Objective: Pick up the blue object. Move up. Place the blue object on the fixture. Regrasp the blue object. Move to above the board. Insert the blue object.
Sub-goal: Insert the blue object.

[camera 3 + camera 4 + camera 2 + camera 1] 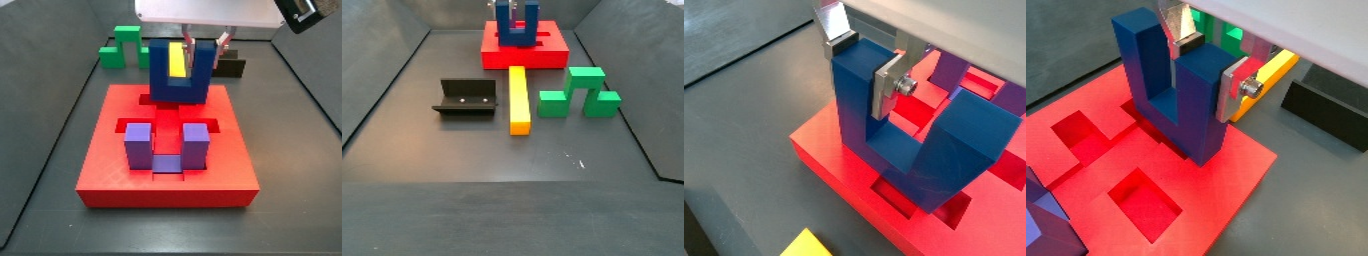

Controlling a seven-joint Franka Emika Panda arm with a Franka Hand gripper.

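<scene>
My gripper (1211, 68) is shut on one upright prong of the dark blue U-shaped object (1197, 110), its silver fingers (887, 85) pressing the prong's two sides. The blue object stands upright, prongs up, with its base down at the far part of the red board (160, 180), over a cut-out (885, 195). I cannot tell whether the base is seated. It shows in both side views (160, 75) (517, 40). The black fixture (465, 98) stands apart on the floor, empty, and also shows in a wrist view (1327, 110).
A purple U-shaped block (138, 145) sits in the board's near cut-out. A yellow bar (517, 98) lies on the floor between the fixture and a green block (580, 92). Dark walls ring the floor.
</scene>
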